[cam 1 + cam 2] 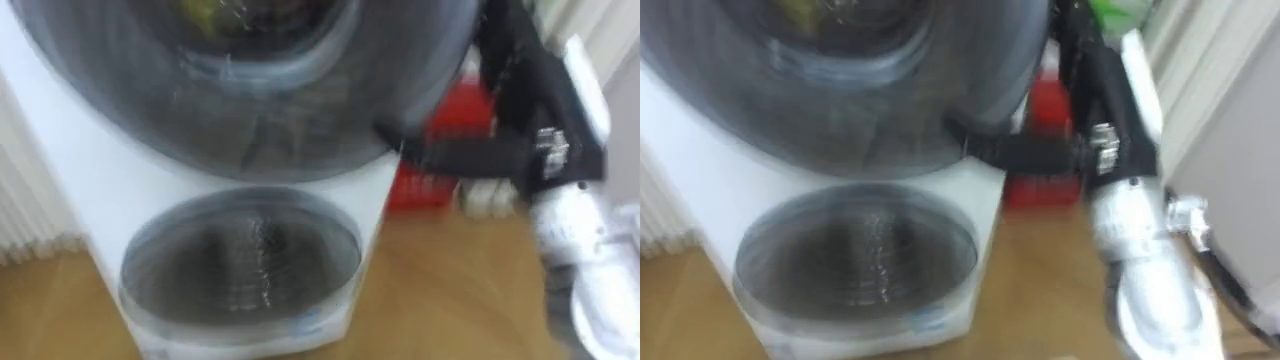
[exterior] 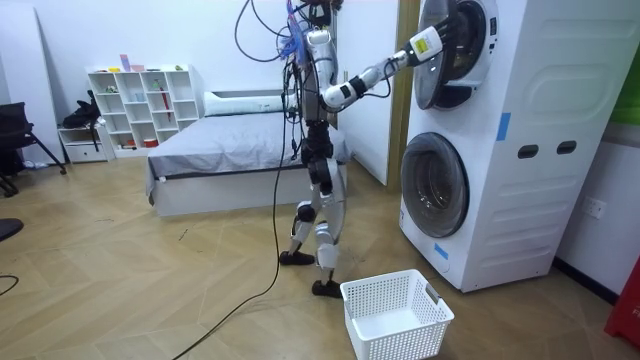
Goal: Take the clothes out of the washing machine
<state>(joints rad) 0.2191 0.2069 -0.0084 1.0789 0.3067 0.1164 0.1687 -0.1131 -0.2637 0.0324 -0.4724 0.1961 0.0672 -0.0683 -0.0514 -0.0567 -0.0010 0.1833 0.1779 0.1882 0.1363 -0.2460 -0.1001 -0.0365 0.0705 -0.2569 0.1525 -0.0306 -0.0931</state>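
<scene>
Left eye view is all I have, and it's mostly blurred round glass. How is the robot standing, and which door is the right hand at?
Observer: It stands upright, with the right hand raised to the edge of the upper door.
Operator: Where's the basket?
Observer: The white basket sits on the floor by the robot's feet, in front of the lower door.
</scene>
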